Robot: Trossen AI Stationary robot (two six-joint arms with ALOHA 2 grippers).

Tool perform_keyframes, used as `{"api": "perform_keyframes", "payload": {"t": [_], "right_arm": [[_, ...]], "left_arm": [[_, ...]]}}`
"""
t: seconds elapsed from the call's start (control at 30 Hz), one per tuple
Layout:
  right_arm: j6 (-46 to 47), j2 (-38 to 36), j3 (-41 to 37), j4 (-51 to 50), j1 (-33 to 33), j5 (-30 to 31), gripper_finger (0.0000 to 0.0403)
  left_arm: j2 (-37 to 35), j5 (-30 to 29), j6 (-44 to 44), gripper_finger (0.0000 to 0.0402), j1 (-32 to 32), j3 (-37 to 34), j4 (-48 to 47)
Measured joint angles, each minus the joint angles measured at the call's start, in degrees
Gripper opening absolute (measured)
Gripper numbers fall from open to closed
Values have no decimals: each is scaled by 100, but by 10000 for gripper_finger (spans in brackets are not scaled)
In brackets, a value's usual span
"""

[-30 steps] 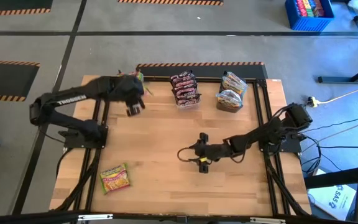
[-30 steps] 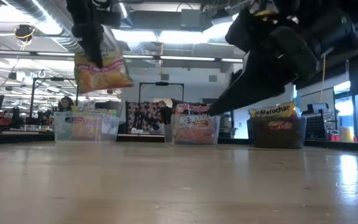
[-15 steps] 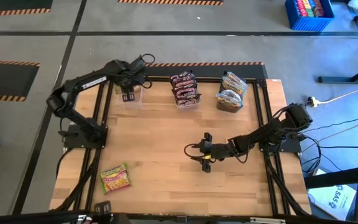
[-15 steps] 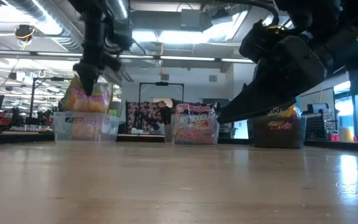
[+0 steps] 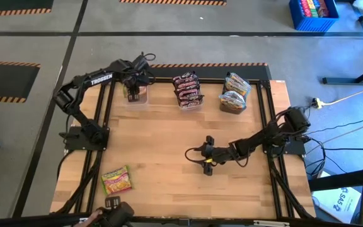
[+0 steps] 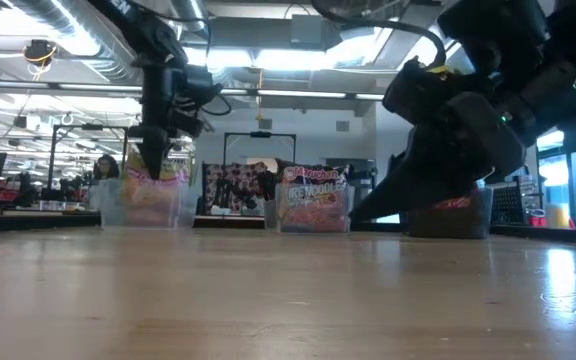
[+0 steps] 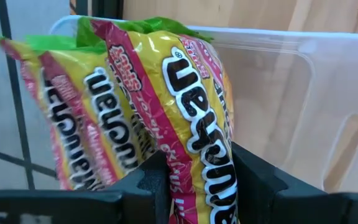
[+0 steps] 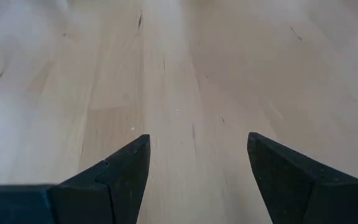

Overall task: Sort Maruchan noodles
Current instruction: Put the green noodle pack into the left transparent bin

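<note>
Three tubs line the table's (image 5: 169, 183) 12 o'clock edge. The left gripper (image 5: 133, 94) clamps a yellow-green packet (image 7: 185, 124) inside the clear tub (image 5: 135, 96) at 11 o'clock; maroon packets (image 5: 188, 88) fill the middle tub, blue ones (image 5: 234, 92) the dark tub. One loose packet (image 5: 116, 180) lies at 7 o'clock. The right gripper (image 5: 194, 155) hovers spread and empty over the bare centre.

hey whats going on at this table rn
A two-arm robot is sorting ramen packets into tubs along the far edge of the table. The left end effector is down in the clear tub at the far left, shut on a yellow-green packet beside another of the same kind. The right end effector hangs open and empty over the bare middle of the table. One more yellow-green packet lies near the front left, not yet sorted.
</note>
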Motion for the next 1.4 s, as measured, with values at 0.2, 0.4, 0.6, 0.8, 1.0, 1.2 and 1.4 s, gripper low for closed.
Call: {"api": "perform_keyframes", "payload": {"t": [0.2,0.4,0.6,0.8,1.0,1.2,1.4], "right_arm": [[-12,97,2,298,0,-1,254],[-5,97,2,299,0,-95,254],[-1,97,2,381,0,-154,254],[-1,97,4,484,0,-155,254],[3,97,4,492,0,-322,254],[3,97,8,611,0,-387,254],[100,97,180,615,0,-602,254]], "left_arm": [[-2,10,101,130,0,-522,665],[-2,-219,14,161,-2,-716,830],[-2,-585,-156,185,-79,-573,689],[-118,-1157,-174,186,-248,-375,562],[-383,-1137,-322,186,-330,-369,539],[-889,-1166,-772,186,-505,-368,485],[-1789,-380,-1975,186,-1293,-368,162]]}}
